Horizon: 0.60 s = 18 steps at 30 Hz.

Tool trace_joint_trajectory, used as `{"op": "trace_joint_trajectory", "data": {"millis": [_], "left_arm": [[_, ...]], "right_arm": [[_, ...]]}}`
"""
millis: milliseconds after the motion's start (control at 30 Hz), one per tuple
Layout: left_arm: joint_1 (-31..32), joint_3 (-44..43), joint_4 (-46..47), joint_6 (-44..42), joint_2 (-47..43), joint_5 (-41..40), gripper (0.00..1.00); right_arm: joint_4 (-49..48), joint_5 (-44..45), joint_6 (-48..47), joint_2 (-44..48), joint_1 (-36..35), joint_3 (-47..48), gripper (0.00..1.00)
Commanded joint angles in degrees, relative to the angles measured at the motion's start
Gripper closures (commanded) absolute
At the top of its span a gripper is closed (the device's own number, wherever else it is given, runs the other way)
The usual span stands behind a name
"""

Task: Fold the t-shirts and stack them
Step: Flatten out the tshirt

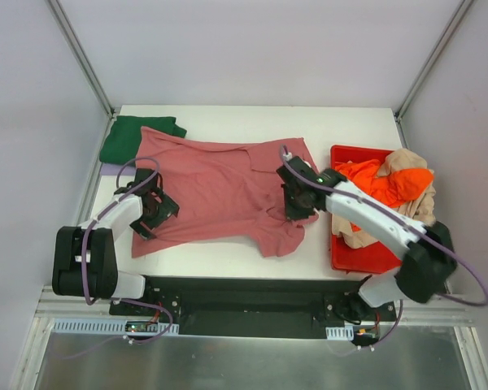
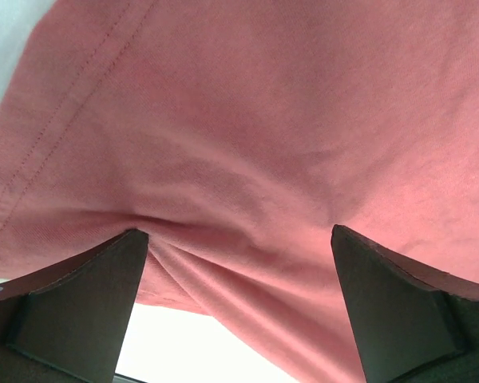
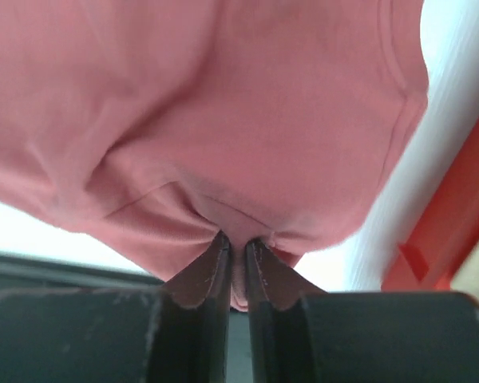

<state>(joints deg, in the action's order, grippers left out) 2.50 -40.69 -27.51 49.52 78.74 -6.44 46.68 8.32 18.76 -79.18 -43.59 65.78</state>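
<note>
A dusty rose-red t-shirt (image 1: 220, 191) lies spread across the middle of the white table (image 1: 252, 122). My left gripper (image 1: 156, 205) is open at the shirt's left edge, its fingers (image 2: 80, 303) wide apart with the cloth (image 2: 263, 159) lying between them. My right gripper (image 1: 297, 201) is shut on a fold of the same shirt (image 3: 239, 159) near its right sleeve, the cloth pinched between the fingertips (image 3: 217, 259). A dark green folded t-shirt (image 1: 134, 136) lies at the back left, on top of a pale lilac one (image 1: 115, 170).
A red plastic bin (image 1: 362, 248) stands at the right, holding a bright orange t-shirt (image 1: 390, 183) and a beige one (image 1: 411, 162). The bin's red wall shows in the right wrist view (image 3: 447, 231). White enclosure walls surround the table.
</note>
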Motion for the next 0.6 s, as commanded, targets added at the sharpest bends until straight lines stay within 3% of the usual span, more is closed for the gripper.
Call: {"op": "trace_joint_trajectory", "data": {"millis": [0, 67, 133, 333, 367, 567], "left_arm": [[-1.1, -1.3, -1.6, -3.1, -0.3, -5.3, 0.01], [-1.4, -3.1, -4.0, -2.5, -1.6, -5.1, 0.01], [-1.3, -3.5, -4.8, -2.6, -5.1, -5.0, 0.01], [-3.5, -2.6, -13.3, 3.2, -18.1, -13.5, 0.01], [-4.4, -1.7, -14.8, 4.6, -19.5, -13.6, 0.01], [-11.4, 3.9, -21.0, 10.2, -21.1, -15.2, 0.01]], "right_arm": [[-2.1, 2.5, -2.9, -15.4, 4.9, 9.2, 0.77], [-0.6, 4.9, -3.7, -21.8, 5.5, 15.1, 0.69], [0.9, 7.5, -4.7, -22.3, 4.9, 18.4, 0.40], [-13.1, 6.7, -6.5, -3.1, 4.4, 1.2, 0.15], [-16.1, 6.3, -6.0, 0.9, 4.5, -3.1, 0.04], [-25.6, 0.8, -3.1, 15.4, 6.4, -19.4, 0.04]]}}
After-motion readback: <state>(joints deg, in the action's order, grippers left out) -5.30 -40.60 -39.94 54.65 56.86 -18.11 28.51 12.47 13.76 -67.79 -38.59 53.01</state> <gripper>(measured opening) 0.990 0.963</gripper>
